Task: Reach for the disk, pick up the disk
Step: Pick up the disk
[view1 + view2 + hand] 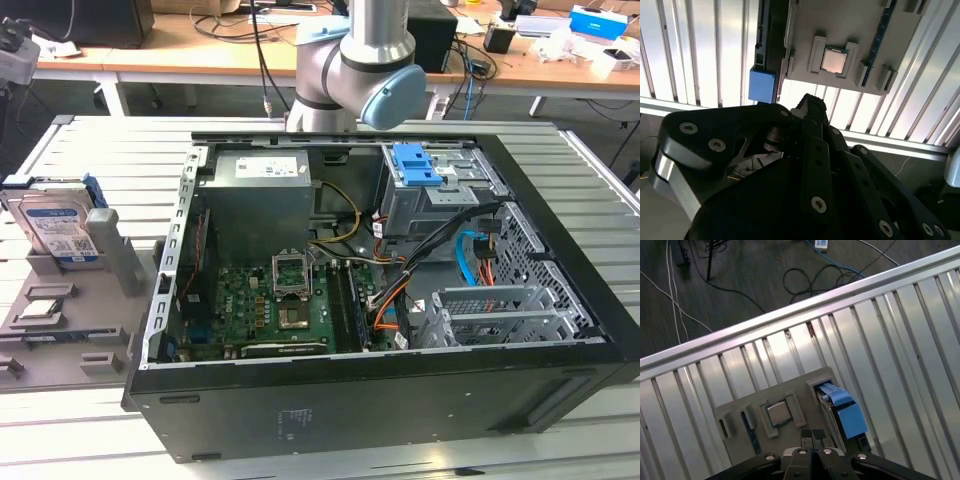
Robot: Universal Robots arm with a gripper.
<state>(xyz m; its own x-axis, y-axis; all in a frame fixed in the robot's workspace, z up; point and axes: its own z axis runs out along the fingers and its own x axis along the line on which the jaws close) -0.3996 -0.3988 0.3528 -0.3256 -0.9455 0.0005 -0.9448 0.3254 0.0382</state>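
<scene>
Now | I'm hovering near the disk [845, 415] standing edge-up in the tray [740, 407] | jaws sitting together, empty | I'm reckoning they need opening, aligned across its flat faces.

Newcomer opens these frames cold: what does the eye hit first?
The open computer case dominates the middle of the exterior view, with the robot arm rising behind it. At the exterior view's left, the disk stands on edge in a grey tray. In the first wrist view the pincer hangs above that tray, near the small square chip.
</scene>
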